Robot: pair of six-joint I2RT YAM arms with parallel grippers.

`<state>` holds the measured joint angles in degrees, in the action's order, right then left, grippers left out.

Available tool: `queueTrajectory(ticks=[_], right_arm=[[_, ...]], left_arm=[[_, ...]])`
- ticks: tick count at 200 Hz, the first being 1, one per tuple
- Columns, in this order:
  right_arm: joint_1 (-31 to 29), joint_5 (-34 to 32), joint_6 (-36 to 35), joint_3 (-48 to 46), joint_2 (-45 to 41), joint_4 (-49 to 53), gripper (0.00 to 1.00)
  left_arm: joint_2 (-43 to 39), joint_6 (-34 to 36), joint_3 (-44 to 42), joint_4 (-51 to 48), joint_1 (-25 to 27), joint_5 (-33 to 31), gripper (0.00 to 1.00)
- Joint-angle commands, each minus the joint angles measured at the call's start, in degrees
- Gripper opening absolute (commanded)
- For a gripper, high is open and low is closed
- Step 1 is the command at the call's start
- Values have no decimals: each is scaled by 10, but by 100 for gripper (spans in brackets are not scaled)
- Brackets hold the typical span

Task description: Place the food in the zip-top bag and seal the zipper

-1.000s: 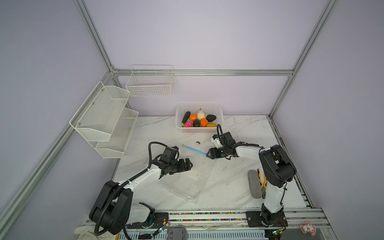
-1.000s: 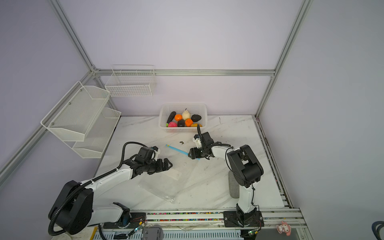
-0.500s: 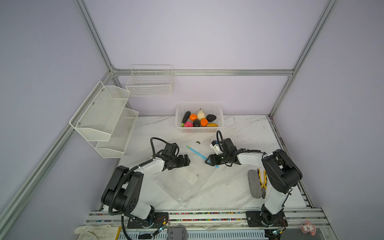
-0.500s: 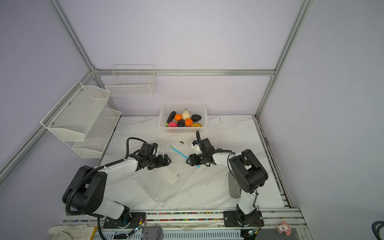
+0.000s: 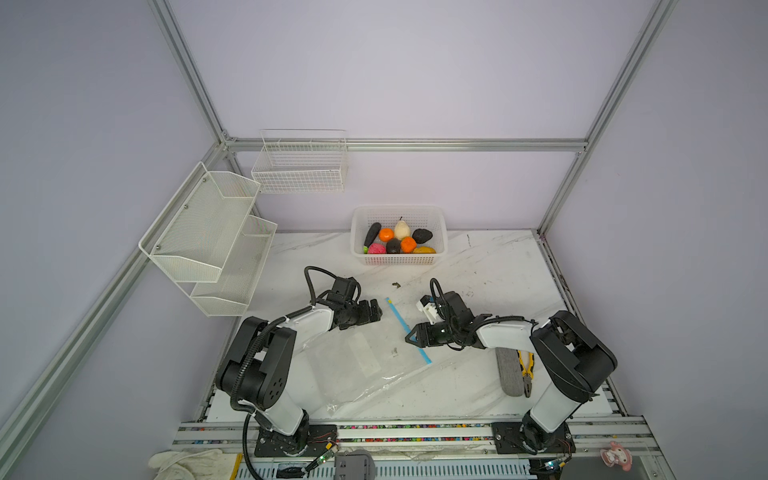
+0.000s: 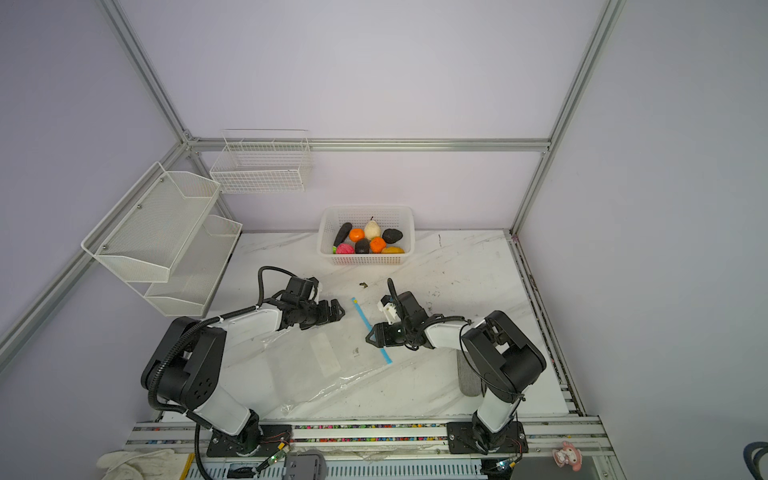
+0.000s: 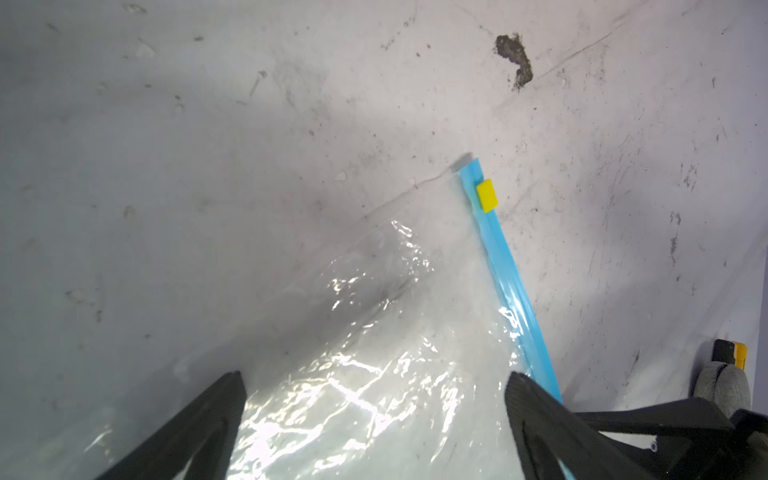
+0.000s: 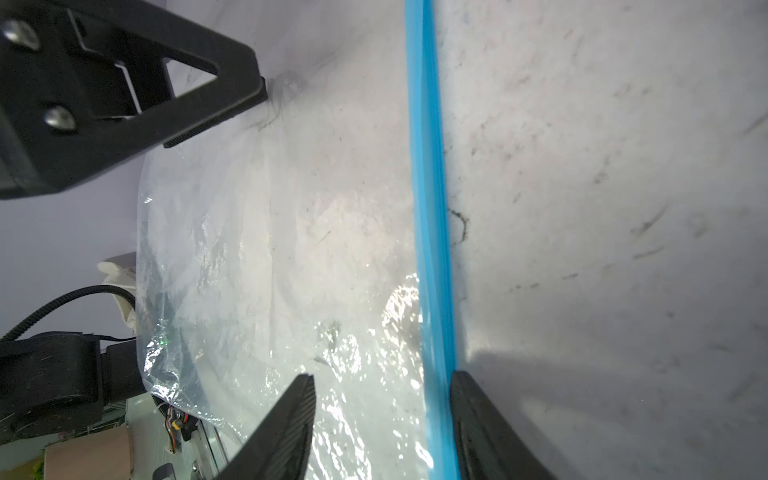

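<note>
The zip-top bag (image 5: 361, 365) (image 6: 320, 365) lies flat and empty on the marble table in both top views. Its zipper (image 5: 401, 320) (image 6: 363, 318) is a light-blue strip along the right edge, with a small yellow piece (image 7: 487, 194) at the far end. The food (image 5: 397, 241) (image 6: 368, 241) sits in the white basket at the back. My left gripper (image 5: 376, 311) (image 7: 374, 382) is open above the bag's far corner. My right gripper (image 5: 409, 337) (image 8: 382, 378) is open, low over the zipper's (image 8: 430, 208) near half. One of its fingers (image 8: 478, 415) is beside the strip, the other over clear plastic.
The white perforated basket (image 5: 399, 261) stands against the back wall. Yellow-handled pliers (image 5: 527, 368) and a grey pad (image 5: 509, 374) lie at the right, beside my right arm. Wire shelves (image 5: 208, 232) hang on the left wall. A dark speck (image 5: 395, 284) lies behind the bag.
My right gripper has slid toward the table's front along the zipper while its jaws narrowed. The zipper edge has swung to a steeper angle. My left gripper has shifted slightly toward the back.
</note>
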<state>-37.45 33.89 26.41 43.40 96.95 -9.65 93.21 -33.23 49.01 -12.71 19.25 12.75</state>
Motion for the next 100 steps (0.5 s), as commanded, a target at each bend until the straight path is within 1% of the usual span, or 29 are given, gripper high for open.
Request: queueTrajectory(ticks=[1, 39, 100], right_arm=[[1, 32, 36, -8, 3, -55, 53], [1, 45, 43, -7, 15, -71, 41], [0, 56, 64, -23, 31, -110, 30]], left_arm=[[7, 0, 7, 3, -3, 14, 99], [6, -8, -7, 17, 0, 21, 98], [14, -14, -6, 26, 8, 31, 98]])
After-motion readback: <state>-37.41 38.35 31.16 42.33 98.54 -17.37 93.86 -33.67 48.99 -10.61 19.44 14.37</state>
